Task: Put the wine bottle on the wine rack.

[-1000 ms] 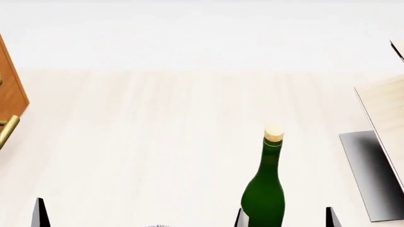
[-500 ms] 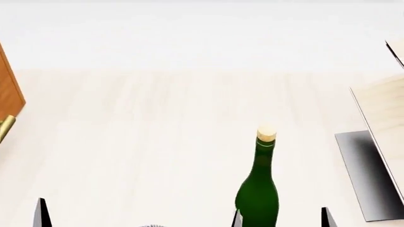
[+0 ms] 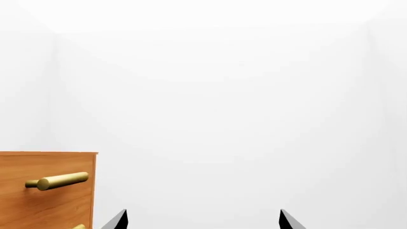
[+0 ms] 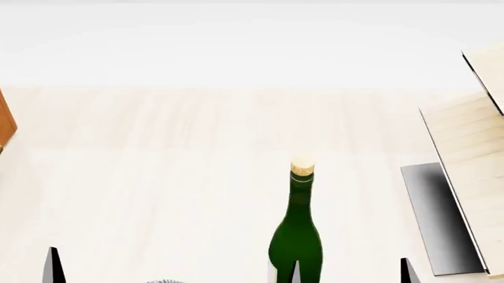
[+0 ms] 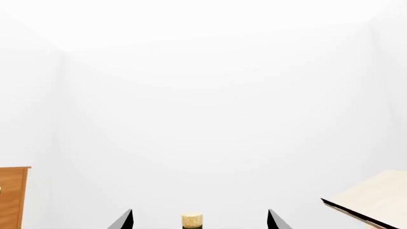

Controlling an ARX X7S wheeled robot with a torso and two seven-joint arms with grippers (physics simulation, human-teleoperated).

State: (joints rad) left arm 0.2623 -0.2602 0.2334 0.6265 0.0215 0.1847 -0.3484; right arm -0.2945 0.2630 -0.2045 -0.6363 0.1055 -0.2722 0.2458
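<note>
The wine bottle [image 4: 296, 236] is dark green with a tan cork and stands upright on the pale wood table, low in the middle of the head view. Only its cork [image 5: 192, 220] shows in the right wrist view, between my right gripper's fingertips. My right gripper [image 5: 199, 220] is open and empty; in the head view its fingertips [image 4: 407, 271] show at the bottom edge, the inner one overlapping the bottle's body. The wine rack [image 4: 468, 171], slanted light-wood panels on a grey base, stands at the right; one panel corner [image 5: 375, 198] shows in the right wrist view. My left gripper [image 3: 203, 220] is open and empty.
A reddish-brown cabinet [image 3: 47, 191] with a brass handle stands at the left, only its edge [image 4: 5, 121] showing in the head view. A sliver of the patterned bowl [image 4: 164, 281] shows at the bottom edge. The table [image 4: 157, 177] ends at a white wall behind.
The head view has shifted right: bottle, rack and cabinet all slid left in it. The bottle now lines up with the right gripper's inner finger. Both grippers stay open.
</note>
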